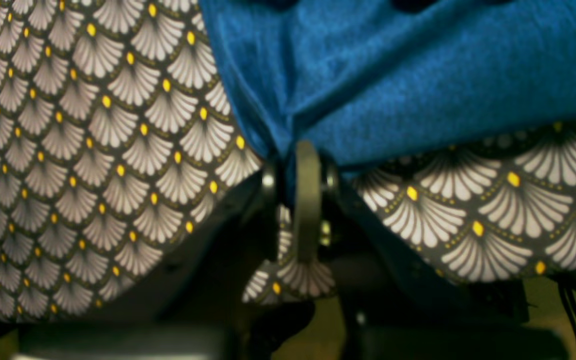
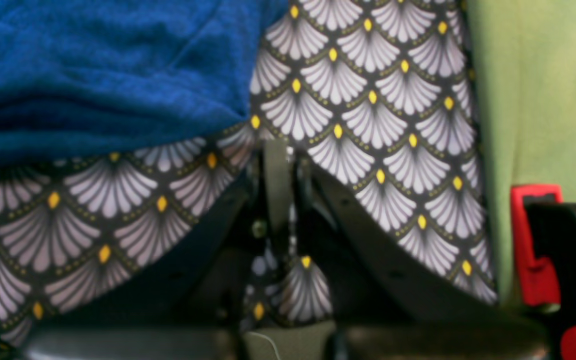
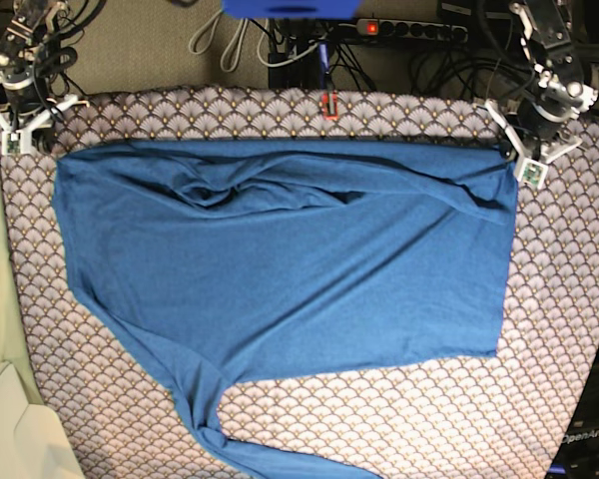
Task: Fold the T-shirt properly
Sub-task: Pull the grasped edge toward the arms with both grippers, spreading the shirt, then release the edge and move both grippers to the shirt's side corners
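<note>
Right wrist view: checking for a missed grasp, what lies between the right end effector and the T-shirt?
Only bare patterned table cloth separates the right end effector from the T-shirt corner, shown in the right wrist view.

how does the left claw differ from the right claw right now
The left claw is pinched on a corner of the plain medium-blue knit T-shirt, the fabric bunching at its tip; the right claw is shut on nothing, just off the shirt's edge. In the base view the left claw sits at the shirt's right corner, while the right claw rests over the grey-white scallop-patterned table cloth, apart from the shirt. Both are shut and above the table's far edge.
</note>
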Robot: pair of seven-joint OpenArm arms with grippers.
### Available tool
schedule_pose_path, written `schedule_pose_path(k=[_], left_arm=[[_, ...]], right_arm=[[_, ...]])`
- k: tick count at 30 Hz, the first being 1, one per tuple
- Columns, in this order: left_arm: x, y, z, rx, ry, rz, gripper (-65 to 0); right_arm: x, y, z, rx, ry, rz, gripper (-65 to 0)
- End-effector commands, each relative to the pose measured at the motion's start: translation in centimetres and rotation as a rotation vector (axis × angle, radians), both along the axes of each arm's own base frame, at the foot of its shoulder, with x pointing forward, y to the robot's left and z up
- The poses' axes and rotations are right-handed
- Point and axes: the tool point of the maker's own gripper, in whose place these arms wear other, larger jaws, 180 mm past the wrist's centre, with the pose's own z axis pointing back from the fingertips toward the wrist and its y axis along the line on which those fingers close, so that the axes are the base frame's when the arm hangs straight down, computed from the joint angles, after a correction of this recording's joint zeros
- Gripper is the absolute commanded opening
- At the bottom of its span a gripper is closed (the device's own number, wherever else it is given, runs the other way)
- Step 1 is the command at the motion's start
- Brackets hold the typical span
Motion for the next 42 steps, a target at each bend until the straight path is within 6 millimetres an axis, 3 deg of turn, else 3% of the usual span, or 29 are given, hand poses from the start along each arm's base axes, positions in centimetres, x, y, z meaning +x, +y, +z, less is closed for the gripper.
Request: schedule_pose_path(k=[1, 6, 9, 15, 23, 26, 30, 34, 38, 42], left_arm=[[0.5, 0.8, 0.9, 0.023, -0.024, 0.004, -59.3], [0.4, 0.8, 0.9, 0.021, -0.023, 0.006, -35.9], [0.4, 1.1, 1.4, 0.024, -0.042, 0.018, -28.1], [0.4, 2.7, 3.1, 0.052, -0.087, 0.074, -27.3], [2.8, 5.4, 6.5, 0.087, -0.199, 0.154, -27.0], [4.8, 6.2, 8.1, 0.091, -0.259, 0.171, -27.0], [8.1, 6.2, 11.0, 0.086, -0.362, 0.174, -27.0], [11.7, 5.4, 13.4, 0.054, -0.449, 0.158, -27.0], [15.4, 4.5, 14.2, -0.012, -0.492, 0.143, -27.0], [18.2, 4.2, 13.8, -0.091, -0.496, 0.154, -25.9]], right_arm=[[0.9, -0.8, 1.8, -0.028, -0.056, 0.003, -59.4], [1.8, -0.9, 3.7, -0.069, -0.096, 0.020, -42.0], [3.0, -0.9, 5.6, -0.101, -0.142, 0.033, -35.9], [4.7, -0.5, 7.8, -0.132, -0.204, 0.054, -34.2], [8.3, -1.1, 9.4, -0.131, -0.232, 0.025, -34.3], [11.1, -0.6, 11.2, -0.128, -0.293, 0.035, -33.9], [14.8, 1.8, 12.9, -0.128, -0.340, 0.129, -33.8], [18.8, 3.3, 12.3, -0.128, -0.308, 0.197, -33.8], [23.0, 3.7, 11.3, -0.083, -0.274, 0.199, -33.8], [26.6, 4.2, 10.9, -0.026, -0.249, 0.204, -33.8]])
